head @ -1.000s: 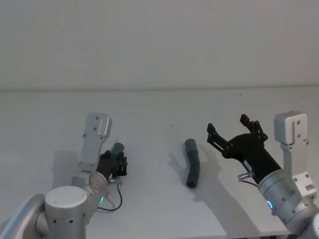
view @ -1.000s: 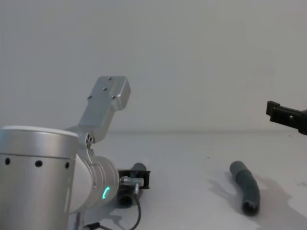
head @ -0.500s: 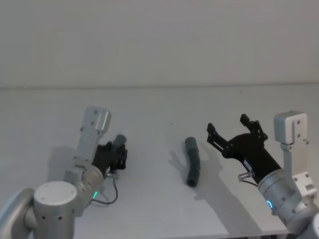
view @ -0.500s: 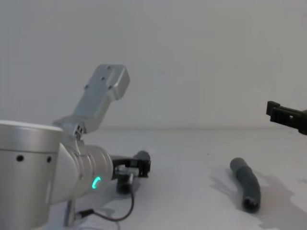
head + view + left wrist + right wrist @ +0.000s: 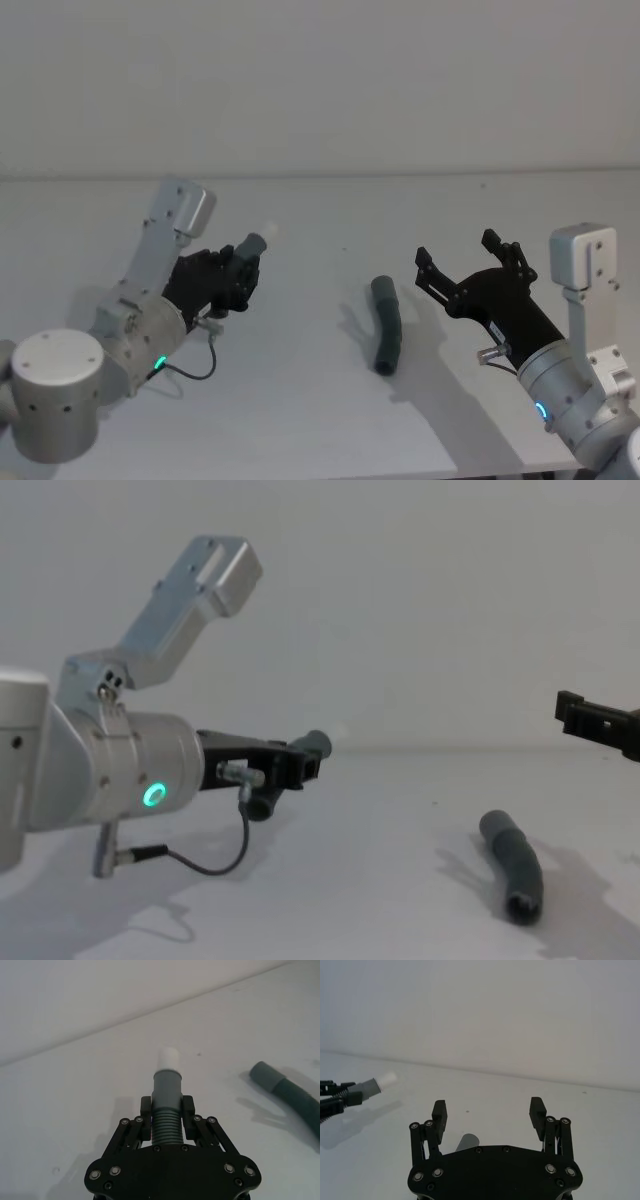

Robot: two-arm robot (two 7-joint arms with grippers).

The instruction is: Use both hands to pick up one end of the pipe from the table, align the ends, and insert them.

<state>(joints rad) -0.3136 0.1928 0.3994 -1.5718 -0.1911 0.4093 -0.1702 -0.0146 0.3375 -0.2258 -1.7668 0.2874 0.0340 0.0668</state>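
**A:** How far along is it?

**B:** About a third, I'd judge. The left gripper (image 5: 243, 272) has its jaws closed on the ribbed part of the tipped piece (image 5: 165, 1127). It holds the piece clear of the table (image 5: 300, 400), left of middle. The white tip (image 5: 168, 1057) sticks out past the fingers, pointing forward and a little to the right.

**A:** And the other half?

**B:** The second piece (image 5: 388, 325) lies flat on the table, right of middle, with nothing touching it. Its smooth cuff (image 5: 264, 1073) looks to be at the far end, the one nearer the white tip.

**A:** What about the right gripper?

**B:** The right gripper (image 5: 456, 252) hovers just to the right of that piece, raised above the table. Its jaws are wide apart and hold nothing.

**A:** So what's left?

**B:** Most of it. The right gripper has to come down and close on the second piece, then lift it. After that the cuff and the white tip need lining up, and the tip has to go in. The two pieces are well apart now, so no aligning is under way yet.
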